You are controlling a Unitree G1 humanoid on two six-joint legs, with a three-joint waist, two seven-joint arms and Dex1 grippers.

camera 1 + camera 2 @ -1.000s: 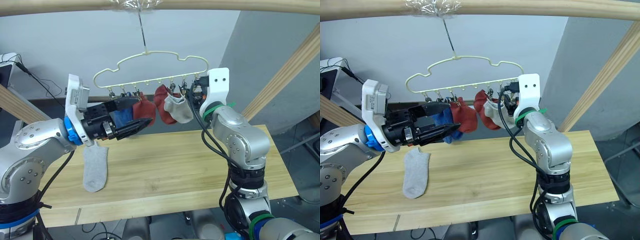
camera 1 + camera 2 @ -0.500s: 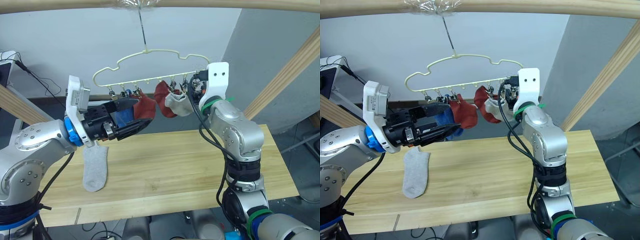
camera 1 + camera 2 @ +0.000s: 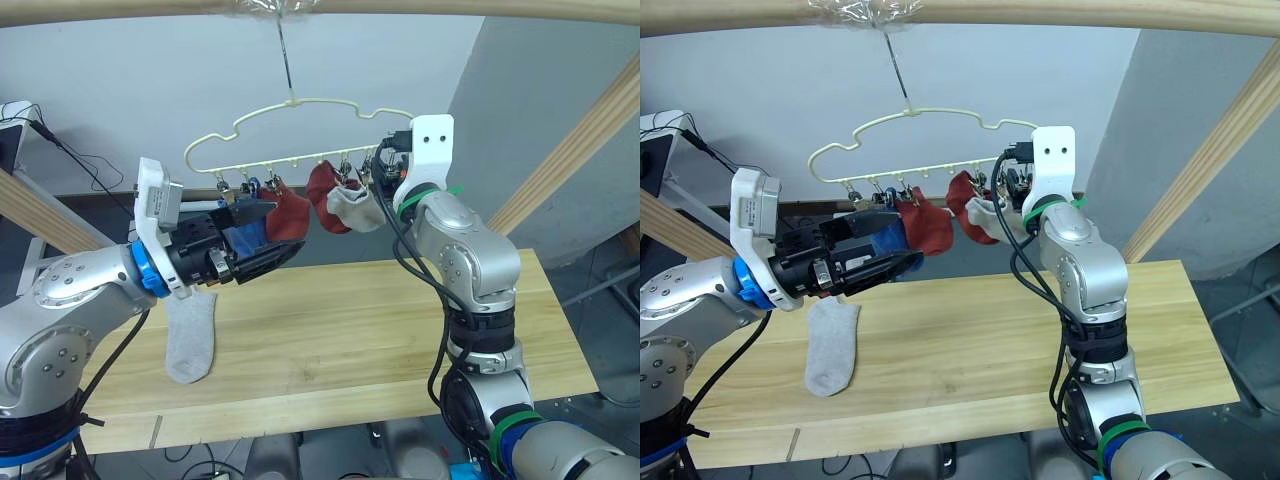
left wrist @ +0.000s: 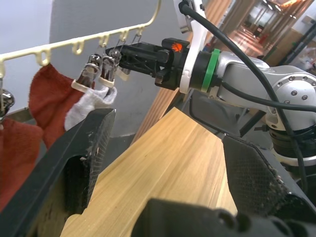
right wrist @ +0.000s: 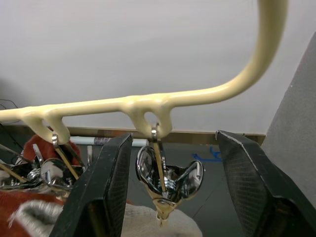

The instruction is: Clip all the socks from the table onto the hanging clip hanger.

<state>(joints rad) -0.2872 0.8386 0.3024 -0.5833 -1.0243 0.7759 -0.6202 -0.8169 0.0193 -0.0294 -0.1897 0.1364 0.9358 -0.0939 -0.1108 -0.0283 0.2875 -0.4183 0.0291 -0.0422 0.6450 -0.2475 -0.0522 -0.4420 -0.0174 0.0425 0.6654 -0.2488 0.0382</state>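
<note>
The pale yellow clip hanger (image 3: pixel 300 105) hangs from a wire under the top beam. On its clips hang a blue sock (image 3: pixel 241 238), two rust red socks (image 3: pixel 291 214) (image 3: pixel 322 192) and a light grey sock (image 3: pixel 356 209). Another grey sock (image 3: pixel 190 335) lies flat on the table (image 3: pixel 400 320), at its left. My left gripper (image 3: pixel 285 226) is open in front of the blue and red socks, nothing between its fingers (image 4: pixel 94 148). My right gripper (image 5: pixel 173 173) is open at the hanger's right end, its fingers (image 5: pixel 106 192) on either side of a bare metal clip (image 5: pixel 165 180).
A thick wooden beam (image 3: pixel 450 8) runs across the top and slanted wooden braces (image 3: pixel 585 135) stand at both sides. Cables and a monitor edge (image 3: pixel 12 140) sit at the far left behind the table.
My right gripper has shifted slightly, closer to the hanger's end clip. The left gripper has barely moved, and the hanging socks swung slightly.
</note>
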